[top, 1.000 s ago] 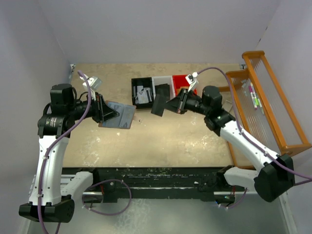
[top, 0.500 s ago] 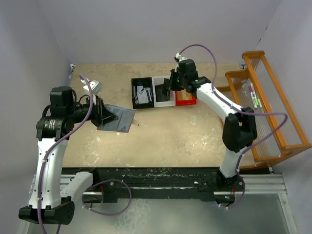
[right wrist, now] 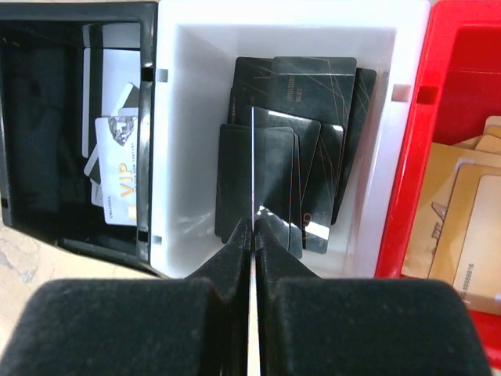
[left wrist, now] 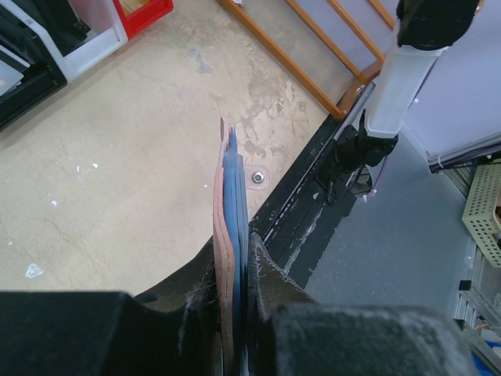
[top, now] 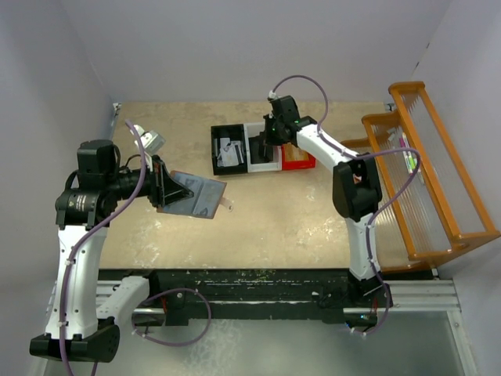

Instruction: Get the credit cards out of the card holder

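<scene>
I see my left hand point(left wrist: 235, 262) pinching the card holder point(left wrist: 230, 200), my right hand point(right wrist: 253, 229) pinching a credit card point(right wrist: 253, 157) above the white bin point(right wrist: 189, 94).

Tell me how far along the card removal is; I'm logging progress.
Done: several dark cards already lie in the white bin. In hand: the right fingers pinch another card edge-on over that bin; the left fingers clamp the card holder. Left: dropping it; whether the holder hides more cards is unclear.

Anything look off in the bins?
Nothing spilled or damaged. The white cards in the black bin and the dark cards in the white bin lie fanned and skewed, not squared up. The right gripper holds one card edge-on above the white bin.
</scene>
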`<state>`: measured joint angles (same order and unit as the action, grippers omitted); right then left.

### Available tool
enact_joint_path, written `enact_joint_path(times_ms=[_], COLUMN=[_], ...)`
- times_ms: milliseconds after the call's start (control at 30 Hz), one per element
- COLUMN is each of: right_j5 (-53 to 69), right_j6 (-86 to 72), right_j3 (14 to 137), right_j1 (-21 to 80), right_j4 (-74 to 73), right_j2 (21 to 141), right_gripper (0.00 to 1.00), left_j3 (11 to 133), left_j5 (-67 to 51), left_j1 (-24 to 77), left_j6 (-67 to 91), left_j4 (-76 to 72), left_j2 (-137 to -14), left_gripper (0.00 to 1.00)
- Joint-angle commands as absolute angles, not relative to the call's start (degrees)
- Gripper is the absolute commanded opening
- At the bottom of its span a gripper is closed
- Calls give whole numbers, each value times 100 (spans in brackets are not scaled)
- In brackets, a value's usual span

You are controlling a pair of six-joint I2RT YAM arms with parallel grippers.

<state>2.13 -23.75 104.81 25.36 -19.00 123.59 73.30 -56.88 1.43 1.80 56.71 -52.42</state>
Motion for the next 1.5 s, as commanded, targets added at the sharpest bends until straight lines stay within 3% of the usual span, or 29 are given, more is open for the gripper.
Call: enact_joint_path(times_ms=[0,167,467,767,1067,1467], right_j5=[303,75,-64,357,1429,3866], right_j6=[-2294,-2277,-2190,-2121,-1974,-1541], right_j3=[10896,10908,10545,9655,8842,8543], right_j1=[2522,2531,2553,2758,3456,4574], right_j4=[-1977,-1959,-1723,-1416,-1426,-1136], right_j2=[12563,12613,11666,9992,8649,7944], right_gripper=[0,3,53,89,100,100], left_j3=[7634,7651,7725,7632,7560,7465], left_j5=[-6163,-6382,-6294,-6362,-6607,-7298], left_j1=[141,141,141,141,141,143], left_j6=[83,158,278,375,150,-140], left_j4=[5555,5534,5385,5179,5308,5590], left_j2=[-5217,-5255,-5399,-5512,-5468,-5273], left_gripper=[4,4,3,3,3,3])
